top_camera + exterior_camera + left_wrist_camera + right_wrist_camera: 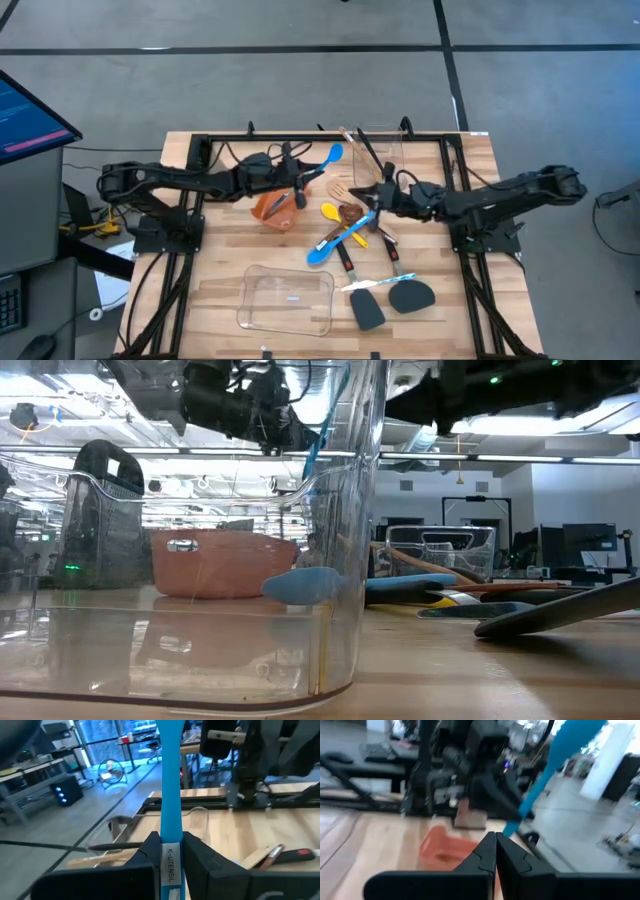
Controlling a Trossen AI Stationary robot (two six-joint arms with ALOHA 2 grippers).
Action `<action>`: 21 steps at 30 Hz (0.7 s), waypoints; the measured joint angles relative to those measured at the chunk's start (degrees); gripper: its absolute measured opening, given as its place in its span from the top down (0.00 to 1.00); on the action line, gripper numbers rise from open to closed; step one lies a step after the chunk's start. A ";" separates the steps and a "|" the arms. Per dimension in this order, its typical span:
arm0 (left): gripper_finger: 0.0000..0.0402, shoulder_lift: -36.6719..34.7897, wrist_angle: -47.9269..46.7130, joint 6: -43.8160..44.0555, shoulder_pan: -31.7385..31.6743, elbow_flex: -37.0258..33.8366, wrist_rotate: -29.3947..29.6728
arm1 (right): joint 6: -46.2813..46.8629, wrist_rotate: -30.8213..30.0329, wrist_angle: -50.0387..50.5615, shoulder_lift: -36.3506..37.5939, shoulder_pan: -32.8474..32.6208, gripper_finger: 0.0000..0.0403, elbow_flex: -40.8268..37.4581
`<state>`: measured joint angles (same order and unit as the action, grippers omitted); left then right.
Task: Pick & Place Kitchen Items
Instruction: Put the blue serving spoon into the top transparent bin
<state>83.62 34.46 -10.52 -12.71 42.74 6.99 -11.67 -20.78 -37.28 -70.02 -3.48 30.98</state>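
2 blue spoons (333,155), perhaps 2 black spatulas (411,295)

Light: bright, even — ceiling strips glare in low view | Blur: right wrist view smeared | Shadows: soft

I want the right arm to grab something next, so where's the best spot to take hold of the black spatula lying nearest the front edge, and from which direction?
Grip the black spatula on its slim black handle, coming straight down from above. It lies tilted on the table, and the broad blade looks too wide for the fingers. Close across the handle, probably midway, clear of the second spatula beside it.
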 joint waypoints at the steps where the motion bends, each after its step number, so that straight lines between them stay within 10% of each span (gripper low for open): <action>1: 0.94 0.19 0.06 -0.01 0.10 0.00 0.56 | -0.85 -0.02 -2.33 -1.43 0.30 1.00 0.00; 13: 0.94 0.41 0.37 0.22 0.11 0.00 1.10 | 3.52 -0.23 -18.60 -11.37 4.12 0.98 0.98; 21: 0.93 0.41 0.33 0.24 0.11 0.00 1.09 | 5.71 -0.24 -15.82 -15.95 5.17 0.74 8.19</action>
<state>84.03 34.79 -10.28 -12.60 42.74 8.09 -5.96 -21.02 -53.10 -85.98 1.69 39.17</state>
